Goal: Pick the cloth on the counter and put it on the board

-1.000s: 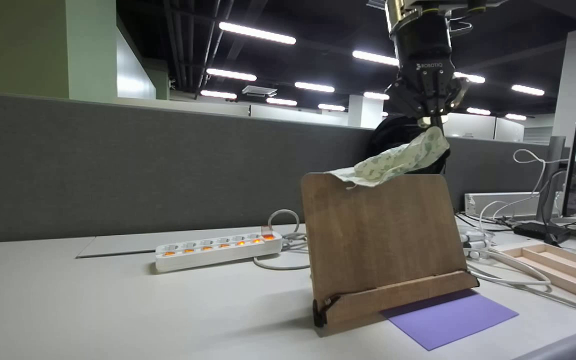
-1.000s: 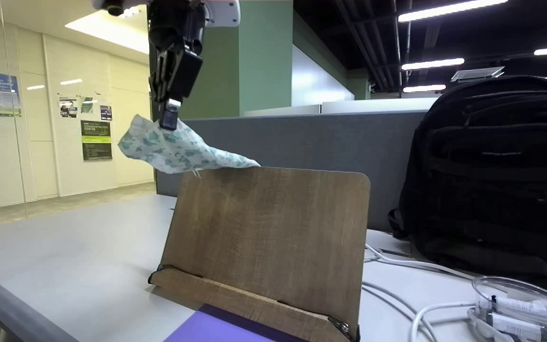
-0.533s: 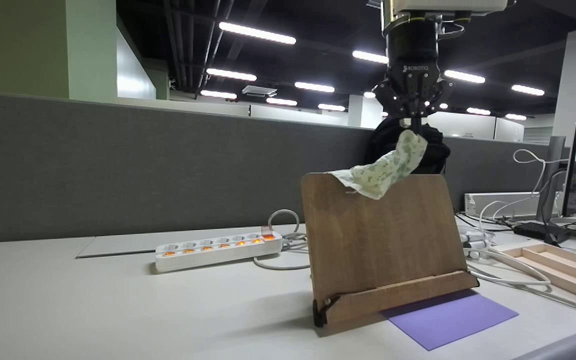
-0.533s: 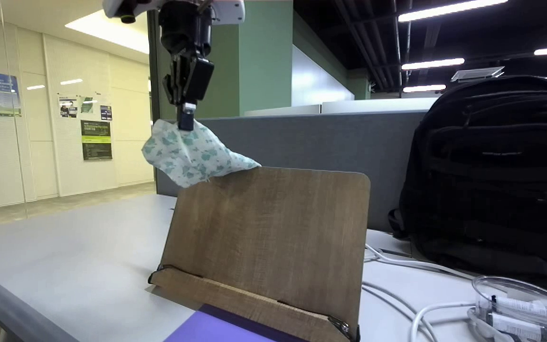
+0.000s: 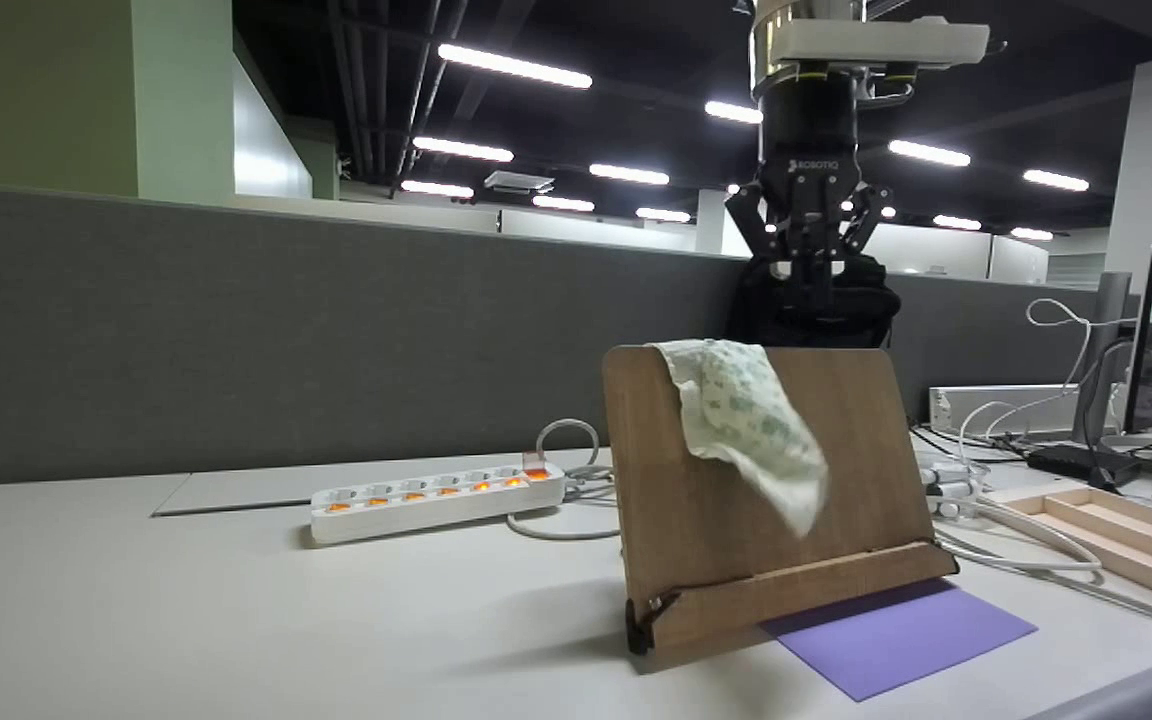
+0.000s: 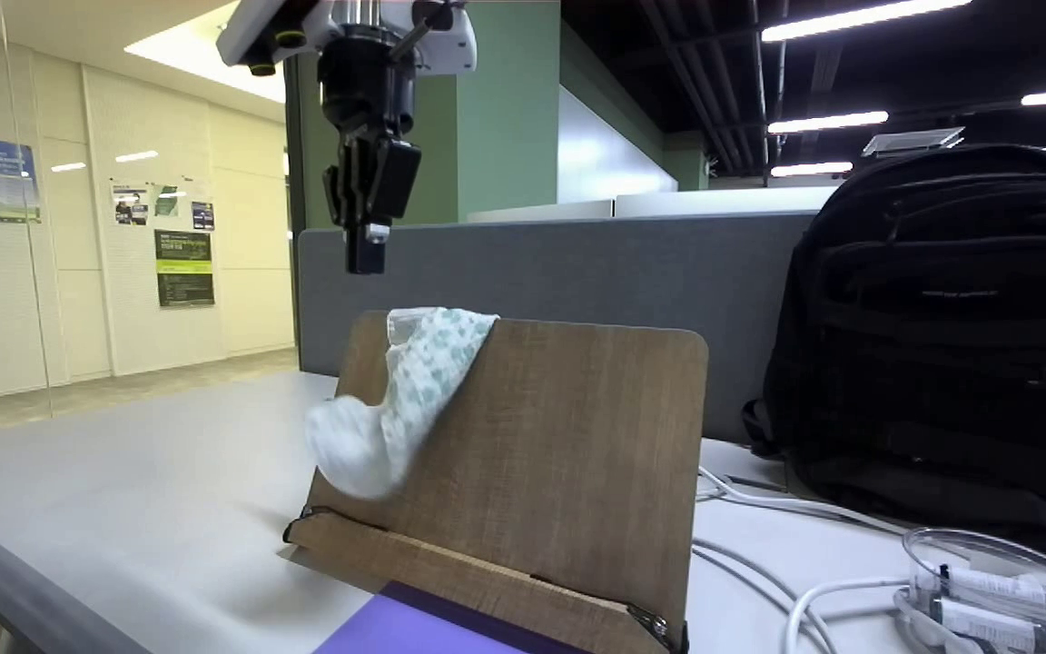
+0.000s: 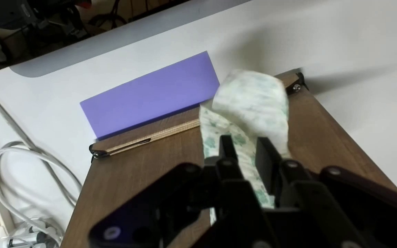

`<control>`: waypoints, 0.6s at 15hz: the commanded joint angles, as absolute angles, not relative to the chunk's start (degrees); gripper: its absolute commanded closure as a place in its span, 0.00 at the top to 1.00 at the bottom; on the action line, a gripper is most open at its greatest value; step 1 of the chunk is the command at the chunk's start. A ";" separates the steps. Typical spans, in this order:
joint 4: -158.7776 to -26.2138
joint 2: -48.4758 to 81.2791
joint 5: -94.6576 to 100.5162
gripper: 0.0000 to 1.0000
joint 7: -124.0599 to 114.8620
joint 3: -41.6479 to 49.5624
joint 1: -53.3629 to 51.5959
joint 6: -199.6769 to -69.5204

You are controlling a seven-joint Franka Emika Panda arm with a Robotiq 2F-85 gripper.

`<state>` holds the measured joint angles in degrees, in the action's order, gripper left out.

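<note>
"Cloth (image 5: pixel 741 410): on the board (image 6: pixel 546 454) or off it?"

"On it. In both exterior views the mint-green and white cloth is draped over the top edge at the board's eleven o'clock and hangs down the front."

"All of it flat against the wood?"

"No. Its loose end (image 6: pixel 350 445) is blurred and curled, hanging toward seven o'clock in an exterior view."

"And the gripper (image 7: pixel 245 148)?"

"It holds nothing. In the wrist view its fingers (image 7: pixel 267 165) stand slightly parted, a narrow gap between them. In both exterior views it points down, apart from the cloth and higher; in an exterior view it is at two o'clock from the top fold (image 5: pixel 714 350)."

"How does the board stand?"

"Upright, tilted back, on the counter (image 5: pixel 186 600). A purple sheet (image 5: pixel 901 640) lies flat at its foot, at five o'clock in an exterior view."

"Anything farther off?"

"A white power strip (image 5: pixel 436 515), glowing orange in spots, sits at nine o'clock from the board in an exterior view. A black backpack (image 6: pixel 941 363) stands toward two o'clock in an exterior view."
</note>
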<state>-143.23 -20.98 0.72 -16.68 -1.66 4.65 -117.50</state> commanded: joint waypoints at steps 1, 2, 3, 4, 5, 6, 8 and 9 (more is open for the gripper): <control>-142.20 -20.86 -0.61 0.55 -17.05 -1.48 4.04 -117.21; -142.03 -21.11 -0.86 0.62 -16.56 -1.63 3.71 -116.90; -141.94 -21.28 -0.86 0.68 -16.32 -1.87 3.43 -116.79; -141.79 -21.48 -0.09 0.76 -16.47 -2.45 3.13 -116.24; -141.84 -21.93 0.09 0.82 -15.85 -2.85 2.53 -115.70; -142.01 -22.35 0.45 0.88 -15.04 -3.30 1.94 -115.66; -142.21 -23.07 0.70 0.99 -13.75 -4.20 0.74 -115.33; -142.36 -23.39 0.65 1.00 -13.06 -4.55 0.15 -115.37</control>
<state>-142.69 -21.86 0.16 -14.65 -3.71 1.65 -117.01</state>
